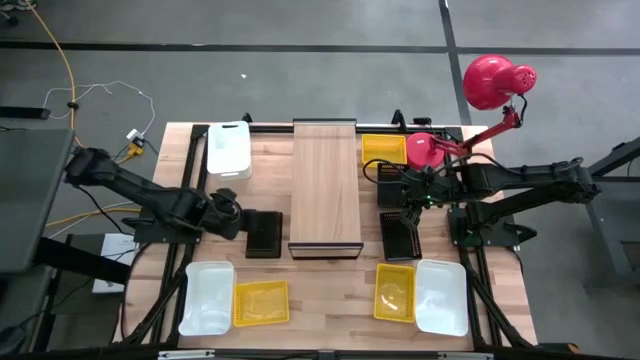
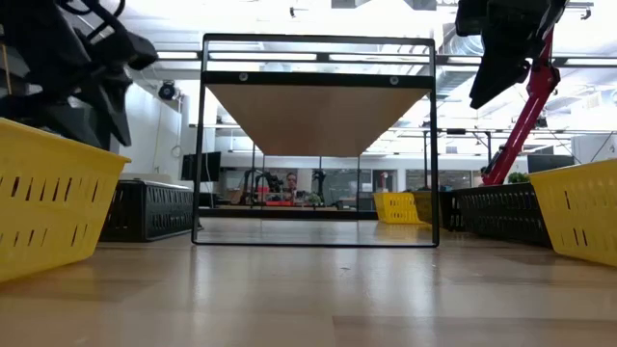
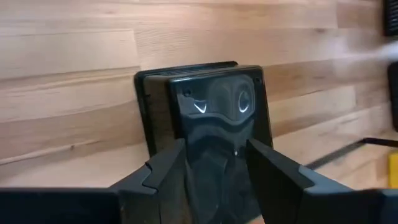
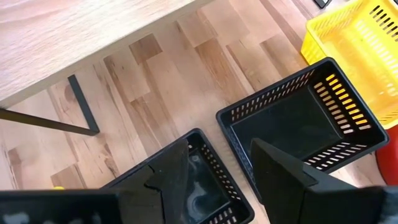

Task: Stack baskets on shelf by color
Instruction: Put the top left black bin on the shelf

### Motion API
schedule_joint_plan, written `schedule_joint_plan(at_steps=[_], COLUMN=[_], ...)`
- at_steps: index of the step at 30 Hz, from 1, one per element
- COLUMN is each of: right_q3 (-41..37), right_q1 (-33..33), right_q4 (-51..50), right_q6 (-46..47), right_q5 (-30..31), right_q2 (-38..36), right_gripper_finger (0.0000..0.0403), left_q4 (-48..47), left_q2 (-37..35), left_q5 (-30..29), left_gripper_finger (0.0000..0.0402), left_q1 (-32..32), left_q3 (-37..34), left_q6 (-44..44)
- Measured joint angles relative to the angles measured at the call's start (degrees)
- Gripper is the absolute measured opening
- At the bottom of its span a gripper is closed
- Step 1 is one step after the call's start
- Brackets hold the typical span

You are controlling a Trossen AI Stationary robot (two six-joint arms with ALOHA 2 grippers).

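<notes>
Meanwhile both grippers, left [image 3: 214, 174] and right [image 4: 221, 171], hover with fingers spread above black baskets [image 4: 301, 121].

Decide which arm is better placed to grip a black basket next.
Probably right: the right gripper hangs open with its fingers hovering above a black basket, near the shelf. The left gripper, also open, sits beside the other black basket.

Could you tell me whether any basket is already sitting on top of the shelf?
No, in the high view the shelf has a bare wood top, with no basket on it.
</notes>
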Motion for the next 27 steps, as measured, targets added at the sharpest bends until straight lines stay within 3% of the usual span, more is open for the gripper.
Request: schedule_joint_plan(at_steps=[8, 19, 23, 27], right_q3=[0.0, 0.0, 0.0, 0.0], right_q1=[0.0, 0.0, 0.0, 0.0], right_q4=[0.0, 0.0, 0.0, 0.0], right_q6=[-0.1, -0.2, -0.1, -0.1], right_q5=[0.2, 0.3, 0.3, 0.3], right_q2=[0.0, 0.0, 0.0, 0.0], right_gripper_finger=[0.0161, 0.0161, 0.0161, 0.0161], left_q4=[1.3, 6.7, 8.0, 8.2], left_q2=[8.2, 13.8, 15.5, 16.1], left_q5=[0.5, 0.7, 0.0, -1.0], left_gripper_finger=[0.0171, 0.0213, 0.0191, 0.0124], left_q1=[0.0, 0.0, 0.1, 0.1], left_q3=[0.0, 0.0, 0.0, 0.1], left_q6=[-4.1, -5.8, -5.8, -5.9])
